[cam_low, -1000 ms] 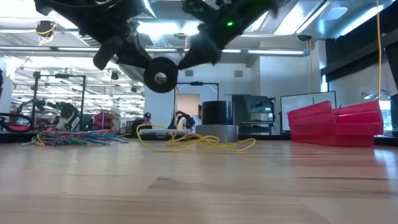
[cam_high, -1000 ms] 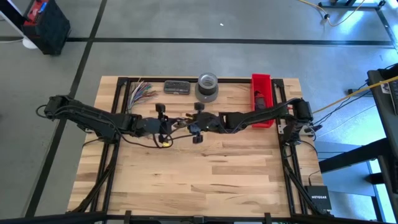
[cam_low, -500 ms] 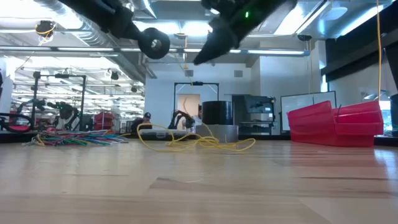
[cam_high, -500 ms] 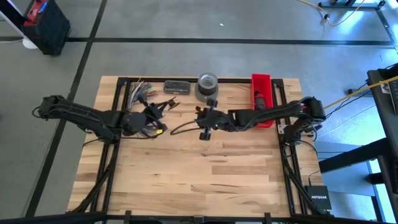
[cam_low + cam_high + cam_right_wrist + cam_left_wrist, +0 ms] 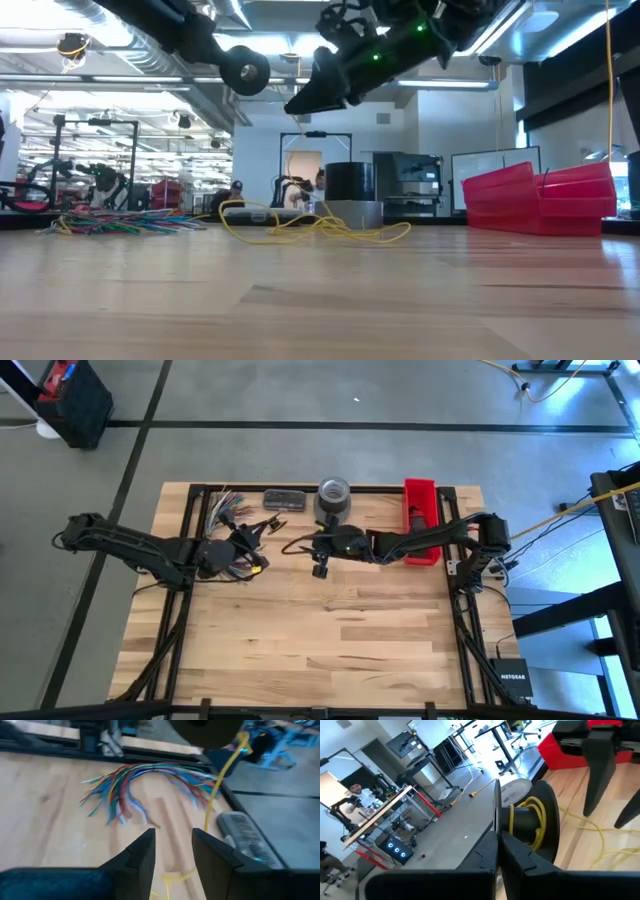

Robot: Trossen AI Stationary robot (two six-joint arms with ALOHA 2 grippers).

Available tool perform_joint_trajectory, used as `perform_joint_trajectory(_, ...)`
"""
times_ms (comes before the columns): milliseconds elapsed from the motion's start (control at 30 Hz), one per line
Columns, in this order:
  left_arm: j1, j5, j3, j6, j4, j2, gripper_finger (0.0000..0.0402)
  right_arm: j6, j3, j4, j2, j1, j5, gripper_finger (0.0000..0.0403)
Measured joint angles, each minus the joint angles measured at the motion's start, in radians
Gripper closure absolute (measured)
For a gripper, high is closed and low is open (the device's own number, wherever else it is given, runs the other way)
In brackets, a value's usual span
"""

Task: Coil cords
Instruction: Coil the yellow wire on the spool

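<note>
- The left gripper (image 5: 258, 532), fingers pressed together on a black spool (image 5: 535, 827), holds it above the pale wooden table (image 5: 330, 640) with a few turns of thin yellow cord (image 5: 320, 226) wound on.
- Most of that cord lies loose near the grey tape roll (image 5: 333, 498), so the coiling looks barely begun.
- The bundle of multicoloured wires (image 5: 135, 782) sits untouched at the far left corner.
- The right gripper (image 5: 322, 552), fingers spread, hovers mid-table; it seems to hold nothing.
- Behind: a workshop with benches, a red plastic bin (image 5: 550, 200).
</note>
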Motion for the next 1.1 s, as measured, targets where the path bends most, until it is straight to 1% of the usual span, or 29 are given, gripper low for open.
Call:
perform_joint_trajectory(67,0.000,0.000,0.000,0.000,0.000,0.000,0.0401,-0.002,0.000,-0.004,0.002,-0.001,0.041,0.0278)
perform_joint_trajectory(133,0.000,0.000,0.000,0.000,-0.001,0.000,0.0401,-0.013,0.000,-0.005,0.002,-0.002,0.035,0.0294)
perform_joint_trajectory(200,0.000,0.000,0.000,0.000,-0.001,0.000,0.0401,-0.042,0.001,-0.012,0.002,-0.002,0.027,0.0319)
perform_joint_trajectory(333,0.000,0.000,0.000,0.005,0.000,0.000,0.0401,-0.059,0.001,-0.013,0.004,-0.001,0.030,0.0386)
perform_joint_trajectory(367,0.000,0.001,0.000,0.008,0.000,0.000,0.0401,-0.057,0.001,-0.013,0.006,-0.001,0.030,0.0394)
perform_joint_trajectory(400,0.000,0.001,0.000,0.008,0.001,0.000,0.0401,-0.057,0.001,-0.015,0.008,-0.001,0.030,0.0395)
perform_joint_trajectory(500,0.000,0.002,0.000,0.008,0.001,0.000,0.0401,-0.058,0.001,-0.003,0.017,-0.002,0.006,0.0379)
perform_joint_trajectory(567,0.000,0.002,0.000,0.008,0.001,0.000,0.0401,-0.059,0.001,-0.006,0.019,-0.002,0.003,0.0376)
perform_joint_trajectory(633,0.000,0.003,0.000,0.008,0.001,0.000,0.0401,-0.061,0.001,0.000,0.026,-0.002,0.018,0.0385)
perform_joint_trajectory(733,0.000,0.003,0.000,0.013,-0.001,0.000,0.0402,-0.053,0.001,0.000,0.028,-0.001,0.070,0.0398)
perform_joint_trajectory(800,0.000,0.003,0.000,0.014,-0.002,0.000,0.0402,-0.029,0.001,-0.015,0.024,-0.001,0.082,0.0394)
perform_joint_trajectory(833,0.000,0.003,0.000,0.015,-0.004,0.000,0.0402,-0.009,0.001,-0.035,0.018,-0.001,0.081,0.0386)
perform_joint_trajectory(1000,0.000,0.003,0.000,0.014,-0.008,0.000,0.0401,0.025,0.001,-0.161,-0.051,-0.001,0.033,0.0313)
perform_joint_trajectory(1100,0.000,0.003,0.000,0.009,-0.008,0.001,0.0401,0.028,0.001,-0.224,-0.080,-0.001,0.035,0.0279)
